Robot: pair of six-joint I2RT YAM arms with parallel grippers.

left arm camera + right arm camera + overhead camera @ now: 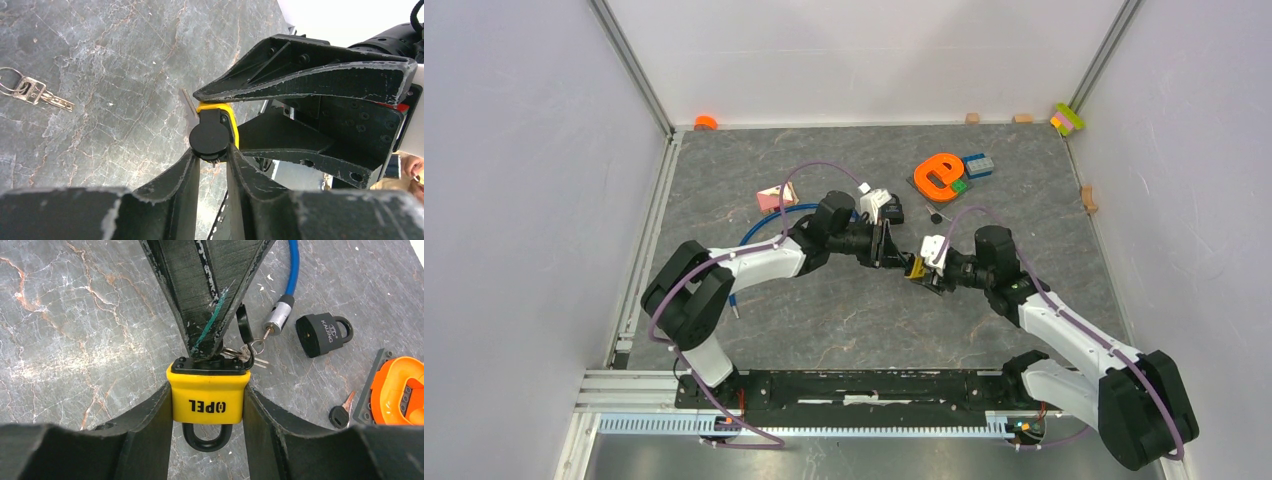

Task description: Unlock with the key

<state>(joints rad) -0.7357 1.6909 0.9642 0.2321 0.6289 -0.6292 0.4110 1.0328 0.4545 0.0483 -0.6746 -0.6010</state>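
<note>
A yellow padlock marked OPEL, black shackle toward the camera, is held off the table with my right gripper shut on its two sides. In the top view the padlock hangs mid-table between both arms. A key with a round black head sticks into the padlock's keyhole end. My left gripper stands at that head, fingers on either side of it, closing. Spare keys on a ring lie on the table below.
A silver key bunch lies on the table. A black padlock and a black-headed key lie behind the grippers, a blue cable lock to the left. An orange letter block and a pink block sit farther back.
</note>
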